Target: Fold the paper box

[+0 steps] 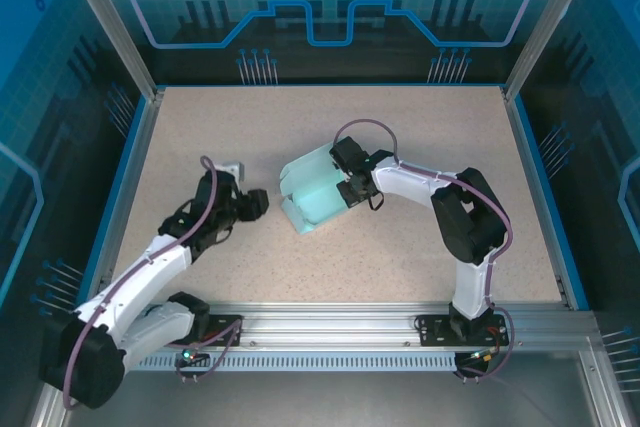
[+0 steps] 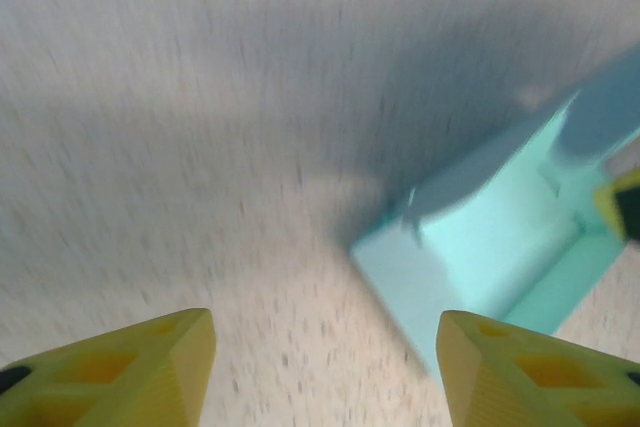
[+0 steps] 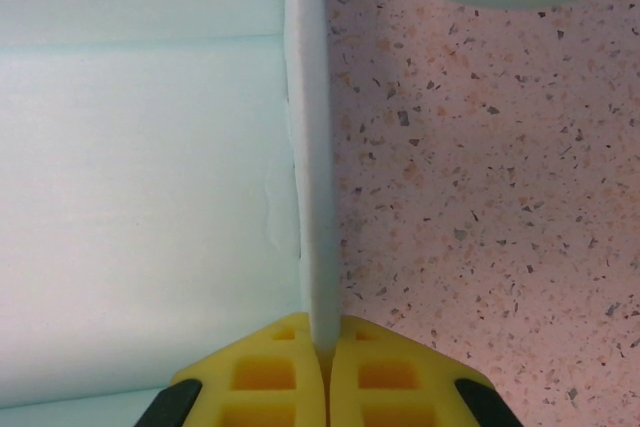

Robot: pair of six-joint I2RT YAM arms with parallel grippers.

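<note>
The paper box is pale light-blue card, partly folded up, lying in the middle of the table. My right gripper is at its right side, shut on a thin upright wall of the box; in the right wrist view the yellow jaws pinch that wall's edge, with the box's inside to the left. My left gripper hovers just left of the box, apart from it. In the blurred left wrist view it stands open with bare table between the fingers, the box ahead to the right.
The speckled beige table is bounded by a blue rim and metal frame posts. An aluminium rail with both arm bases runs along the near edge.
</note>
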